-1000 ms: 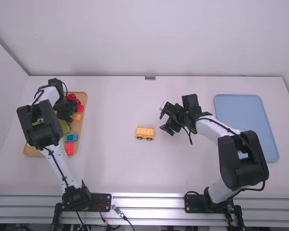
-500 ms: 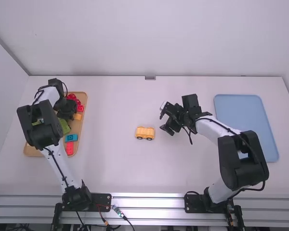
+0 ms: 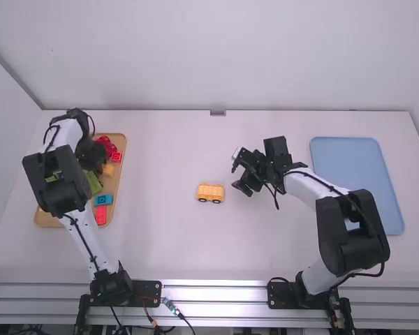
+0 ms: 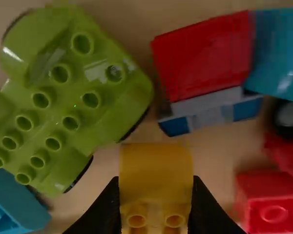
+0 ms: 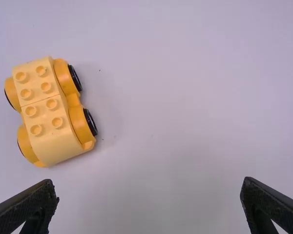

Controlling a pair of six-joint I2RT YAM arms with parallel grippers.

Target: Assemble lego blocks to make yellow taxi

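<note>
Over the parts tray at the left, my left gripper (image 3: 96, 166) is holding a small yellow block (image 3: 109, 169). In the left wrist view, the left gripper (image 4: 156, 200) is shut on this yellow block (image 4: 155, 170), one finger against each side. A yellow car body (image 3: 210, 193) with wheels stands on the table near the middle. The right gripper (image 3: 240, 170) is just right of it, above the table. In the right wrist view the car body (image 5: 50, 112) shows studs on top, and the right gripper (image 5: 149, 192) is open with nothing between its fingers.
The wooden tray (image 3: 113, 183) also holds a green car-shaped piece (image 4: 63, 102), a red block (image 4: 205, 56), blue blocks (image 3: 103, 199) and other red pieces (image 3: 101, 215). A blue tray (image 3: 356, 185) lies at the right, beyond the right arm.
The left gripper has closed on the yellow block and risen slightly over the tray. The right arm and the car body have stayed still.
</note>
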